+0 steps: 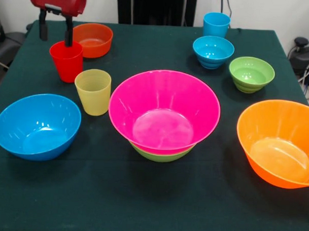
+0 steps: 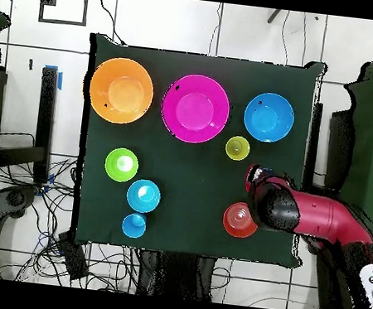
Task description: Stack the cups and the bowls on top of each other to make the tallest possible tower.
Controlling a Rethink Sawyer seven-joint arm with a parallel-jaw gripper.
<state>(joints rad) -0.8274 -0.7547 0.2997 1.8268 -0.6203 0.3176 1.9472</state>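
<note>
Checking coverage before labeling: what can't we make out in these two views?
- Green bowl: the front view shows only a sliver under the pink bowl; overhead, the pink bowl covers it fully.
- Red cup: hidden by the arm in the overhead view.
- Gripper: front view, unclear whether one finger is inside the red cup or behind it.
- Large orange bowl: front view, cut by the right edge.

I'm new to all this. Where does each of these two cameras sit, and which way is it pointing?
Front view: sits across the table, facing the robot; shows the gripper over the red cup.
Overhead view: hangs above, looking straight down; shows the red arm reaching in.
Shared: both show the pink bowl and the green table, turned half round between them.
</note>
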